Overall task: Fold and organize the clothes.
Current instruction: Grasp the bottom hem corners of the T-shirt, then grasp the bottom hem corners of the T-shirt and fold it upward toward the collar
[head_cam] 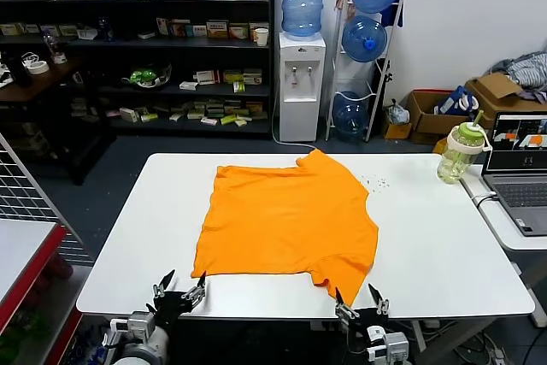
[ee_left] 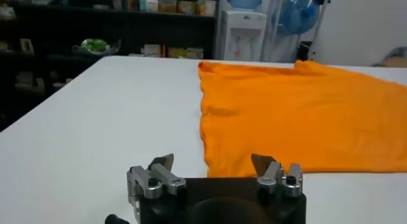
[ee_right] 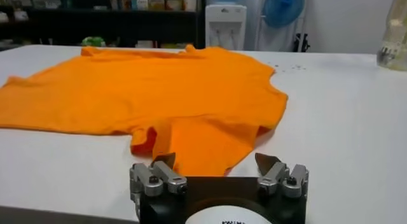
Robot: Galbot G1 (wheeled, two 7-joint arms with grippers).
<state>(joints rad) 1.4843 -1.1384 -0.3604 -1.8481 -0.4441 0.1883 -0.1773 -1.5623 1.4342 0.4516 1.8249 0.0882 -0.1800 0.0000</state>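
Left gripper point(head_cam: 179, 286) sits at the near edge of the table point(head_cam: 444, 245), jaws spread wide, nothing between them; in the left wrist view the same gripper point(ee_left: 213, 167) has its fingertips point(ee_left: 164, 161) just short of the near-left hem corner of the orange T-shirt point(ee_left: 299, 117), not touching the cloth. Right gripper point(head_cam: 361, 301) also at the near edge, further right, jaws apart and empty; in the right wrist view that gripper point(ee_right: 216, 165) points at the near-right sleeve of the T-shirt point(ee_right: 159, 91), sleeve tip lying just beyond the fingertips point(ee_right: 270, 161), no contact visible. Orange T-shirt point(head_cam: 286, 220) lies spread flat in the middle of the white table, neck end toward the right side, hem along the near-left, one sleeve bunched and rumpled at the near-right corner, plain side up, no lettering visible. Small dark specks point(head_cam: 376, 183) on the table just right of the shirt's far shoulder. Green-lidded bottle point(head_cam: 460, 153) stands at the far-right table corner, open laptop point(head_cam: 520, 168) on the adjoining table to its right. Beyond the table: water dispenser point(head_cam: 301, 83) with blue jug on top, rack of blue water jugs point(head_cam: 363, 49) to its right, dark shelving point(head_cam: 137, 40) with assorted goods at far left, cardboard boxes point(head_cam: 436, 113) at far right.
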